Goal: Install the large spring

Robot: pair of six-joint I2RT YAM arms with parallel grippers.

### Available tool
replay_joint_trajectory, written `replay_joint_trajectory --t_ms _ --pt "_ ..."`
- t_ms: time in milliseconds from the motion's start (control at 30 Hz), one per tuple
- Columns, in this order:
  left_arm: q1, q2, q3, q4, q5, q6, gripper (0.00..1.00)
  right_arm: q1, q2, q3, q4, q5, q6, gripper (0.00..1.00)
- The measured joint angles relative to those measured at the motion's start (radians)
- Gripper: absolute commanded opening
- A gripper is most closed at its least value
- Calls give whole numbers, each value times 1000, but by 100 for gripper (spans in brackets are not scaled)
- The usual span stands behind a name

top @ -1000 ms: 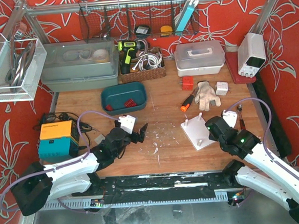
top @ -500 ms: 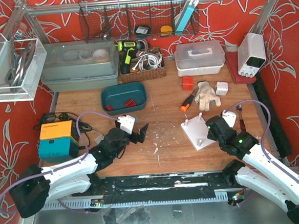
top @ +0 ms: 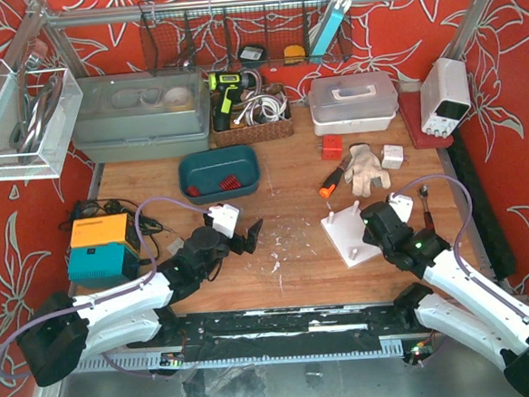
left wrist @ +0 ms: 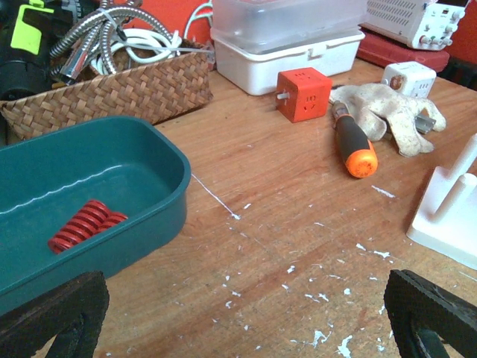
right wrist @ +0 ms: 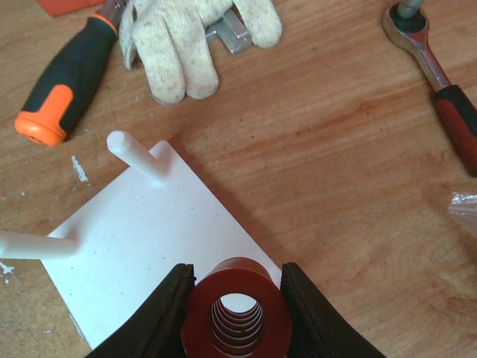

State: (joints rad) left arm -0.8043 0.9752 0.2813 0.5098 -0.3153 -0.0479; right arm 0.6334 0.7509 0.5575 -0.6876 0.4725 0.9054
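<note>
the left arm (top: pixel 118 310) and right arm (top: pixel 478 291) are white-shelled with black joints, each trailing a lilac cable (top: pixel 141 223).

The right pincer's (right wrist: pixel 236 313) fingers (right wrist: pixel 165 317) are matt black plastic. Between them, the large spring (right wrist: pixel 236 285) looks like metal under dull red paint. Just ahead of the pincer, a smooth, matt white plastic plate (right wrist: pixel 141 246) lies on the grained, scuffed wooden table (right wrist: pixel 335 186). Farther ahead is a rough cloth glove (right wrist: pixel 186 45), and ahead to the right a shiny metal ratchet (right wrist: pixel 417 45).

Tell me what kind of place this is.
Likely a workshop bench rigged for robot trials: there's a power supply, a cordless drill, a screwdriver and a ratchet.
</note>
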Motion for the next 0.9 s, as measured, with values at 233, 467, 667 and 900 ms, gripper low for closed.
replay_joint_trajectory --t_ms 233,467,667,900 --pt "0 0 0 0 2 0 100 -6 -16 16 -31 7 -23 0" --pt "0 -4 0 0 3 0 100 -8 -39 37 -46 -22 -27 0" --pt "0 -13 0 0 3 0 100 -8 -54 38 -70 -40 -29 0" --pt "0 -23 0 0 3 0 100 -8 -28 47 -121 -41 -34 0"
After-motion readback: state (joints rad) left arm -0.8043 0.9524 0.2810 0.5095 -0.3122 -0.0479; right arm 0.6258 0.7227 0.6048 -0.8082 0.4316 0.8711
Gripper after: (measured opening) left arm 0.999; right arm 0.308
